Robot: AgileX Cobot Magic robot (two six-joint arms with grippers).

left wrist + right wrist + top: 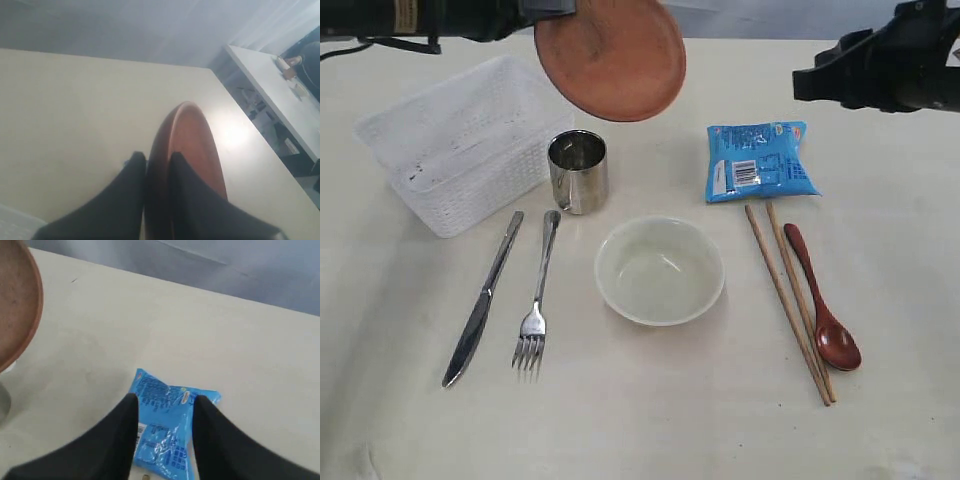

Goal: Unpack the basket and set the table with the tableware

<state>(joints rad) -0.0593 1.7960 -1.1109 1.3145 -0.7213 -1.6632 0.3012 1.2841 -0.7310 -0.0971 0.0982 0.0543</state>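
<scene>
Toward the far left corner of the pale beige worktop (880,430) stands the white plastic lattice basket (460,150), which appears to be emptied. Nearer the front edge, a steel knife (485,295) and a steel fork (538,300) are laid side by side, a little apart. A shiny steel cup (578,170) is set just beside the basket's right wall. Above it, a small round reddish-brown saucer (610,55) is held tilted in the air by the left hand (157,161), which is clamped on the rim with one finger on each face.

At the middle of the worktop a pale cream bowl (660,270) is set upright. Further right lies a blue snack packet (760,160). A pair of wooden chopsticks (790,300) and a reddish-brown spoon (820,310) are laid just beside each other toward the front edge. The right hand (165,402) is poised over the packet, its fingers parted and nothing gripped.

The task is judged nearly complete. Every piece but the saucer is laid out, and only the placing of the saucer on a bare part of the worktop is left.
</scene>
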